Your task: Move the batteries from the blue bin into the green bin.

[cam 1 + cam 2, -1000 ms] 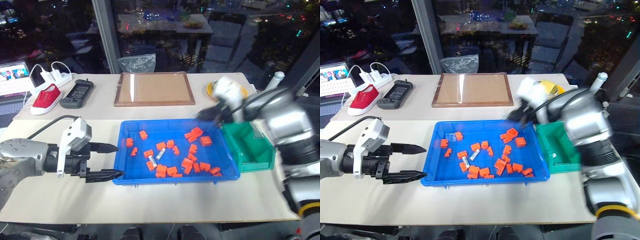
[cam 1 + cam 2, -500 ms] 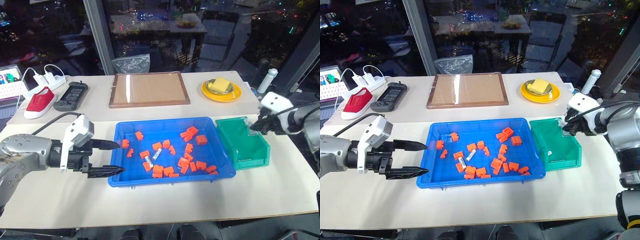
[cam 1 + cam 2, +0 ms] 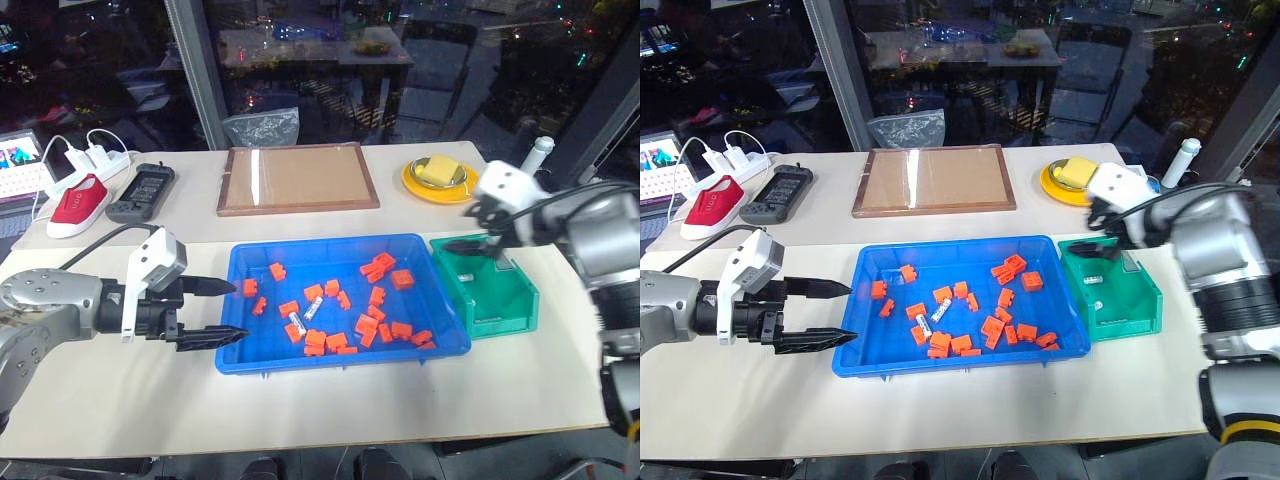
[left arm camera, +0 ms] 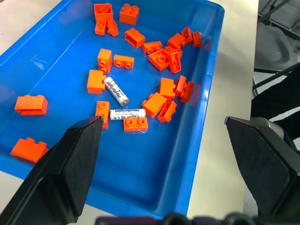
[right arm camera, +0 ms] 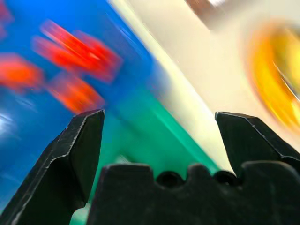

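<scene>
The right tool (image 3: 470, 244) gapes empty over the green bin (image 3: 490, 300). The left tool (image 3: 218, 311), wide open, holds nothing beside the blue bin (image 3: 340, 355).

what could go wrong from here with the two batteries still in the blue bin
Both batteries lie among orange blocks, one touching a block, so a pinch may take a block too. The open right gripper hangs over the green bin rim and might knock it. The open left gripper sits beside the blue bin wall.

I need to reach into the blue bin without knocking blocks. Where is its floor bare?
The blue bin is bare along its left wall and near-left corner, beside the left gripper. Orange blocks and two batteries crowd the middle and right.
</scene>
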Controlling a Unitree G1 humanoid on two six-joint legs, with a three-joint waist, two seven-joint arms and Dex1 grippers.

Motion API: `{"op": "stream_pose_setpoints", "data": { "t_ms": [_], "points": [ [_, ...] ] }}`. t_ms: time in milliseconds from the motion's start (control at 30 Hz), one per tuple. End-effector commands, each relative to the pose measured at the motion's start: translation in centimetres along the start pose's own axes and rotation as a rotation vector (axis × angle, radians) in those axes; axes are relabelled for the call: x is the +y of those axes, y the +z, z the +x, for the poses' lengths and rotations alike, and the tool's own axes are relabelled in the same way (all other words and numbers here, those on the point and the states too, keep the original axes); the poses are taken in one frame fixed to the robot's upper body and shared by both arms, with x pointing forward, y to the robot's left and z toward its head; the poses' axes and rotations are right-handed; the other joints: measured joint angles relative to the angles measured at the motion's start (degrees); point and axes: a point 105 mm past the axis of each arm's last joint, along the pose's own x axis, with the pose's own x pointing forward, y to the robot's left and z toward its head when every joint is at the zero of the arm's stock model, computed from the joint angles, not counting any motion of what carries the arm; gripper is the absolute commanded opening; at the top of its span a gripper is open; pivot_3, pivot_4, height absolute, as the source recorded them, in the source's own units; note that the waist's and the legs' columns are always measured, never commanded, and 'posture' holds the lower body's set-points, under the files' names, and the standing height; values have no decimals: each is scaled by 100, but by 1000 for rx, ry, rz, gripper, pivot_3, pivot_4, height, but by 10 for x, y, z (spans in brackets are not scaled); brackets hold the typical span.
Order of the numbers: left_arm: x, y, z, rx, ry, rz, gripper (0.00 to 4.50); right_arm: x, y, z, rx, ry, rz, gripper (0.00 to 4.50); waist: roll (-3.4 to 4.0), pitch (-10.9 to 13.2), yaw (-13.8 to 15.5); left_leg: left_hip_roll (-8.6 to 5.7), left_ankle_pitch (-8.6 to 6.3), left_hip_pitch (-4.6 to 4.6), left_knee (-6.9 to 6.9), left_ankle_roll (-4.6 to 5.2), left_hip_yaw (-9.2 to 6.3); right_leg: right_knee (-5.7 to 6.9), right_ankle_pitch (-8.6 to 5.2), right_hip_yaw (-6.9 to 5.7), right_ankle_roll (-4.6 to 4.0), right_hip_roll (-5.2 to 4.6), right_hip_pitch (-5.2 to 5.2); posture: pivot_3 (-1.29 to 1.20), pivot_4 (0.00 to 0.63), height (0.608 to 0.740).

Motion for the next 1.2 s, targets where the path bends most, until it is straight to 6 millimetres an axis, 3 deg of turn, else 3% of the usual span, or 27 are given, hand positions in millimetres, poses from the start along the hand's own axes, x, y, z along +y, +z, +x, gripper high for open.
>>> {"op": "stream_pose_setpoints", "data": {
  "t_ms": [33,233,333,500,600,700,1200],
  "points": [
    [7,4,-9,8,68,42,4500,51,28,36,-76,203,-98,4454,-1,0,17,0,0,-1,0,0,-1,0,0,-1,0,0,0,0,150,740],
    [10,2,-10,20,99,51,4500,94,39,71,-107,341,-155,4454,-3,1,175,-14,0,-21,18,-1,-16,-5,1,-12,1,-12,-2,0,150,740],
    [10,1,-12,25,111,54,4500,103,36,82,-94,365,-172,4454,-5,0,174,-12,0,-18,16,-1,-19,-4,1,-17,1,-11,-1,0,150,740],
    [11,0,-12,28,123,58,4500,106,30,103,-68,364,-205,4454,-5,0,133,-6,0,-8,12,0,-17,2,1,-18,0,-6,-2,0,150,740],
    [10,-1,-12,30,125,59,4500,106,28,113,-61,371,-216,3776,-6,0,95,-4,0,-4,10,-1,-16,5,1,-19,0,-4,-2,0,150,740],
    [9,-1,-12,32,124,58,4500,104,27,120,-56,368,-234,2772,-6,0,58,-4,0,-4,10,-1,-17,7,2,-19,0,-4,-2,0,150,740],
    [6,-5,-13,40,129,47,4500,107,21,134,-26,412,-256,2772,-5,0,29,-1,0,0,7,-1,-22,11,2,-21,-1,-1,-1,0,150,740]
  ]
}}
